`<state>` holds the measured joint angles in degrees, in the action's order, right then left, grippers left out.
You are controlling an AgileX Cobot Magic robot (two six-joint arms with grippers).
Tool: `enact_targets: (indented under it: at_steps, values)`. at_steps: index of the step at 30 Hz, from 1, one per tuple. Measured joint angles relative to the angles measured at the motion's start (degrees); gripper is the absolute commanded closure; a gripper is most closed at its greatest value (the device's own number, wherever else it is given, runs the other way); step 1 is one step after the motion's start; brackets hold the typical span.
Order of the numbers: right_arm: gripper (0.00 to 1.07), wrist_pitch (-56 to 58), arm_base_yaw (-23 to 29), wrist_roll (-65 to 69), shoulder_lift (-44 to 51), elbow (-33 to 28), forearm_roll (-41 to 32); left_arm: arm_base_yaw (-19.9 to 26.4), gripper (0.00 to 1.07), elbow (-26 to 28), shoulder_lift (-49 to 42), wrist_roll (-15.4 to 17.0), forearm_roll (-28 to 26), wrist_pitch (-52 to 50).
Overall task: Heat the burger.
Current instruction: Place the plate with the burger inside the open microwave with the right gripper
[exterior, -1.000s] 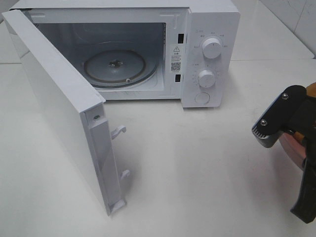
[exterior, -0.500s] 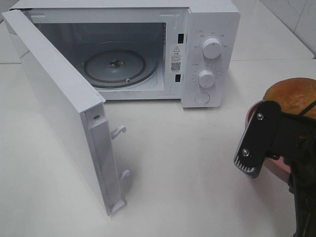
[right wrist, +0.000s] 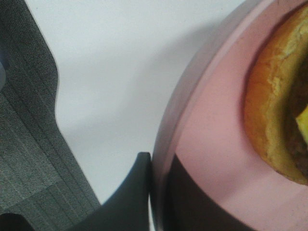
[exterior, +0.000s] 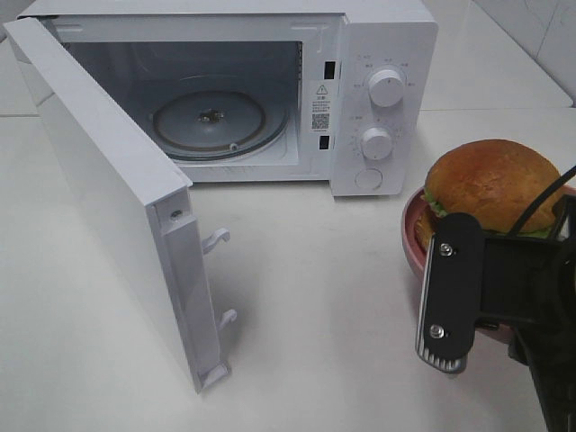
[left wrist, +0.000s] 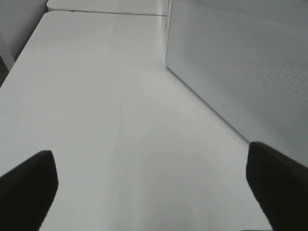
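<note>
Burger [exterior: 490, 184] on pink plate [exterior: 410, 236], just beyond right jaws tight on its rim; left jaws wide, empty.

A white table [exterior: 360, 297] fills most of the exterior high view. Its matt top is evenly lit, with only soft shadows and a faint sheen. A thin seam [exterior: 504, 109] crosses it in the upper right of the frame, where a second slab joins on. In the upper right corner stands a wall [exterior: 553, 27] of pale tiles with grey joints. The right wrist view shows a grey, woven-looking floor [right wrist: 29, 159], perhaps carpet, past the table's edge.
</note>
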<state>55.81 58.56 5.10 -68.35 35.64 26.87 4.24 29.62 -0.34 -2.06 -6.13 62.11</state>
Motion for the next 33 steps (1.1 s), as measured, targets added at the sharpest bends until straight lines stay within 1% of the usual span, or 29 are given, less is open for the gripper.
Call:
enact_targets:
  at_steps: [2, 5, 7, 12, 28, 31, 33]
  values:
    - [1.07, -0.7, 0.0, -4.0, 0.0, 0.0, 1.1, 0.0, 0.07, 0.0, 0.0, 0.0, 0.0, 0.0]
    - [1.07, -1.1, 0.0, -5.1, 0.0, 0.0, 1.1, 0.0, 0.07, 0.0, 0.0, 0.0, 0.0, 0.0]
    - [1.07, -3.6, 0.0, -9.7, 0.0, 0.0, 1.1, 0.0, 0.07, 0.0, 0.0, 0.0, 0.0, 0.0]
    - [1.07, -6.7, 0.0, -14.4, 0.0, 0.0, 1.1, 0.0, 0.07, 0.0, 0.0, 0.0, 0.0, 0.0]
    - [1.06, -11.0, 0.0, -17.3, 0.0, 0.0, 1.3, 0.0, 0.07, 0.0, 0.0, 0.0, 0.0, 0.0]
    - [1.07, -10.9, 0.0, -19.8, 0.0, -0.1, 1.4, 0.0, 0.07, 0.0, 0.0, 0.0, 0.0, 0.0]
    - [1.07, -11.0, 0.0, -24.6, 0.0, -0.1, 1.4, 0.0, 0.07, 0.0, 0.0, 0.0, 0.0, 0.0]
